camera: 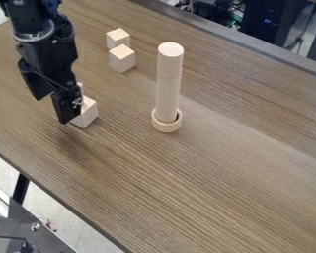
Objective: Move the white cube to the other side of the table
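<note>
Camera view: the pale cube (87, 114) is on the surface (207, 183), roughly 3 o'clock from the pincer (60, 108) and partly behind it. Can't tell if the pincer's spread or pinching, but imo that sideways offset matters most.

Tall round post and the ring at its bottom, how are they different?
The post is tall; the ring is low. The post has a flat, closed top, but the ring is open in the middle. The post stands inside; the ring goes around its foot. Both are round and pale.
</note>
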Robot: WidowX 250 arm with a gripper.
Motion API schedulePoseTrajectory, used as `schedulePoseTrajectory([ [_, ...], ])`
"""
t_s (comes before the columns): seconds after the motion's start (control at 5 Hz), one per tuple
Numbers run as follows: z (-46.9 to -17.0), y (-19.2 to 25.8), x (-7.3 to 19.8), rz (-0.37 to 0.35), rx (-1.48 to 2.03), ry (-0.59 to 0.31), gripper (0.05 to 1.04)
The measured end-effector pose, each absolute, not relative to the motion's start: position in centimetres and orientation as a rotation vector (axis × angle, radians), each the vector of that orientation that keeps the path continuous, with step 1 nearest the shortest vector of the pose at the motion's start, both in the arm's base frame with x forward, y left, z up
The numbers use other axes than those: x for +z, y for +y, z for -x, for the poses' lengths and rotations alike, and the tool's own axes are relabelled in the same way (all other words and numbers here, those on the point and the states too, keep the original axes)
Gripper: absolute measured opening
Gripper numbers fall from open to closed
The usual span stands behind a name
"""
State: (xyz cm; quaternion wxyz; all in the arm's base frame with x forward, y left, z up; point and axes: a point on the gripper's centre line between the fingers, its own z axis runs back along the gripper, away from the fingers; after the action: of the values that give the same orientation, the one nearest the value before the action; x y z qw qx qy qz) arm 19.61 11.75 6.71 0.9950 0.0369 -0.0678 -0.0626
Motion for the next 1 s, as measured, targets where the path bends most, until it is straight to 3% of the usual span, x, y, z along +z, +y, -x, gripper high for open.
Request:
schedulePoseTrajectory([
  [0.4, -19.4, 11.4, 6.0, -0.057, -0.103, -0.129, 0.998],
  [1.0, -21.5, 9.5, 5.2, -0.048, -0.134, -0.179, 0.998],
])
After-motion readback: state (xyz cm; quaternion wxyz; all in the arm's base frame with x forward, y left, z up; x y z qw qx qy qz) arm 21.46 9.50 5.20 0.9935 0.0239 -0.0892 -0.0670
